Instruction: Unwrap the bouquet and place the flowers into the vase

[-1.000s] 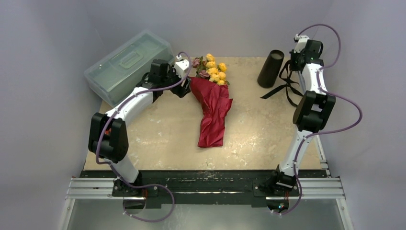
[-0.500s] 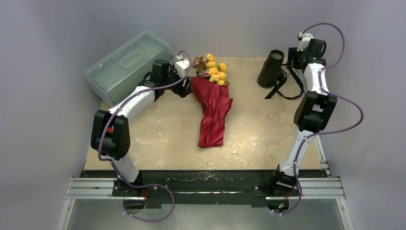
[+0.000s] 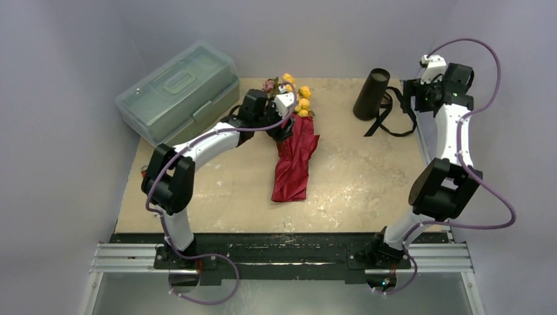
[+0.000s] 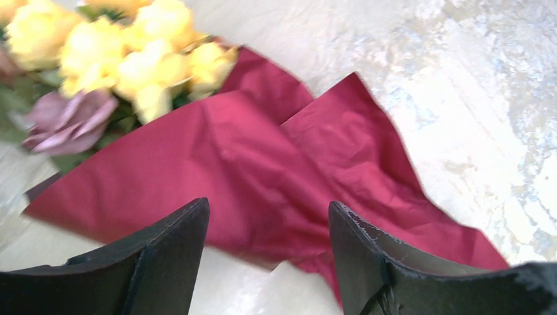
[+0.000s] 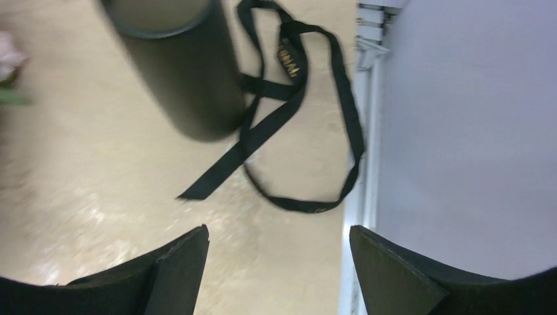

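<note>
The left gripper (image 4: 268, 216) is hovering with its jaws spread wide, gripping nothing, and the bouquet (image 4: 263, 164) is lying on the table (image 3: 355, 177) right in front of them, its red paper filling the gap between the two fingers. Whether the fingertips are touching the paper, the views are not showing. The flowers (image 4: 131, 59), yellow with a dusky pink one, are poking out of the wrap ahead and to the left of those jaws, so they are lying in the paper, not in the vase (image 5: 184, 72). Over on the other side, the right gripper (image 5: 277, 243) is hanging with jaws parted and nothing between them. The black vase is sitting ahead and left of them, and a loose black ribbon (image 5: 289, 118) is curling straight ahead, against the vase's side. A lidded plastic box (image 3: 177, 88) is sitting well left of the left jaws, its contents impossible to make out.
</note>
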Controlling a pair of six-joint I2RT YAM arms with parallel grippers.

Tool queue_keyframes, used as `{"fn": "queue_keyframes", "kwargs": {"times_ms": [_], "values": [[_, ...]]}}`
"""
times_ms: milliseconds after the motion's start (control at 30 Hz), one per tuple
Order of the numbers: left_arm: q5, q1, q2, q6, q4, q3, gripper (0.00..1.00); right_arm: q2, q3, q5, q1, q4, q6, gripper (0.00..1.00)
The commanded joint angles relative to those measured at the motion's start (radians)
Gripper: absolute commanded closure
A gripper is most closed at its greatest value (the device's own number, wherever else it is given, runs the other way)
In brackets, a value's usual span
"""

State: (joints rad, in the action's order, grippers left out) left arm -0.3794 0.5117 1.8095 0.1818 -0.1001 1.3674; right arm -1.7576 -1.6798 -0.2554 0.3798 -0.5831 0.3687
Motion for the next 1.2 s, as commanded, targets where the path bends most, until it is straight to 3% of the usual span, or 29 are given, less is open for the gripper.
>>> {"fn": "queue_keyframes", "kwargs": {"times_ms": [0,233,467,633,733,833,867,1167], "values": [[0.083,0.099,0.046,-0.033,0.077,0.072,0.34,0.121,0.083,-0.144,-0.037,-0.069,0.008,0.18],[0.276,0.261,0.127,-0.024,0.155,0.105,0.34,0.221,0.199,-0.202,-0.088,-0.066,-0.063,0.19],[0.452,0.312,0.288,-0.047,0.067,0.275,0.36,0.242,0.252,-0.175,-0.137,-0.040,-0.071,0.20],[0.525,0.316,0.359,-0.059,0.007,0.368,0.54,0.234,0.250,-0.191,-0.140,-0.044,-0.077,0.21],[0.519,0.316,0.374,-0.063,-0.049,0.419,0.72,0.225,0.240,-0.200,-0.142,-0.048,-0.072,0.21],[0.486,0.316,0.370,-0.074,-0.130,0.489,0.97,0.211,0.225,-0.203,-0.143,-0.056,-0.057,0.22],[0.478,0.315,0.358,-0.078,-0.143,0.501,1.00,0.207,0.220,-0.202,-0.142,-0.058,-0.053,0.22],[0.426,0.300,0.143,-0.118,-0.160,0.351,1.00,0.177,0.192,-0.243,-0.151,-0.093,-0.021,0.24]]}}
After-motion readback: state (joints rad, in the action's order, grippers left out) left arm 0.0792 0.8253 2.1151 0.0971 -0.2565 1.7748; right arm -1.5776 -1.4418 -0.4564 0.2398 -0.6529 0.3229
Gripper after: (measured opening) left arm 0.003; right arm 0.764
